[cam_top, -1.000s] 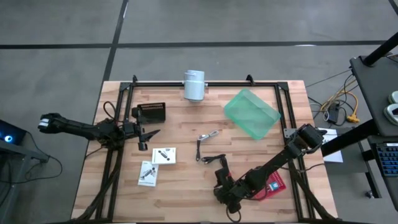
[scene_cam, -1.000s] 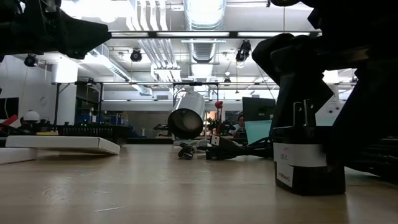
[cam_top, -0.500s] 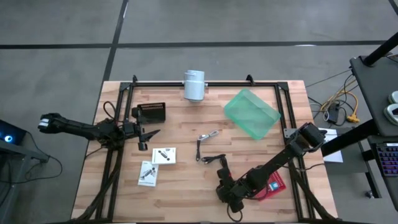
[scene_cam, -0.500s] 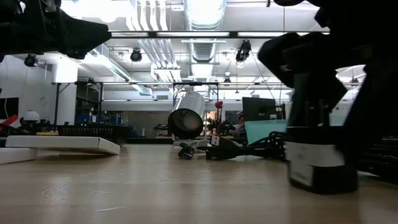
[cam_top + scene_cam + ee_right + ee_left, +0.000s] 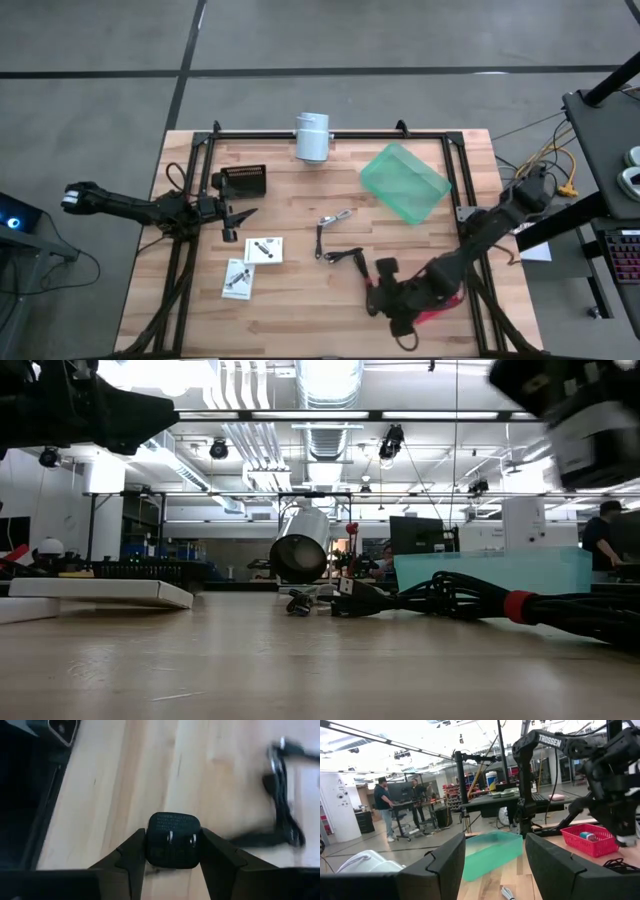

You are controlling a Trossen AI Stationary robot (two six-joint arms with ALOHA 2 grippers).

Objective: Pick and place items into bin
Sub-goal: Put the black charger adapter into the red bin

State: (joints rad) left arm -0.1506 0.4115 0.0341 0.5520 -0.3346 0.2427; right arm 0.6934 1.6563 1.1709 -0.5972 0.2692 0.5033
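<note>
My right gripper is shut on a small black plug cube and hangs above the table's near right part; it blurs the low view's upper corner. Black cords lie loose on the wood beside a pale grey cable. Two white packets lie flat left of centre. The green bin stands at the far right. My left gripper waits open by the left edge, its fingers half spread. My right gripper pinches the black cube by two opposite side faces between its two fingers. The face with two metal prongs points toward the wrist camera. The fingers come from above, slanting down, and the cube is lifted clear of the table.
A red basket sits under the right arm near the right edge. A black toothed block and a white cylinder stand at the far side. A dark frame rail rings the table. Bare wood lies between packets and cords.
My right gripper has risen off the table with the black cube, which stood on the wood a second ago, and has moved toward the right and a little toward the far edge. The cube is now lifted clear.
</note>
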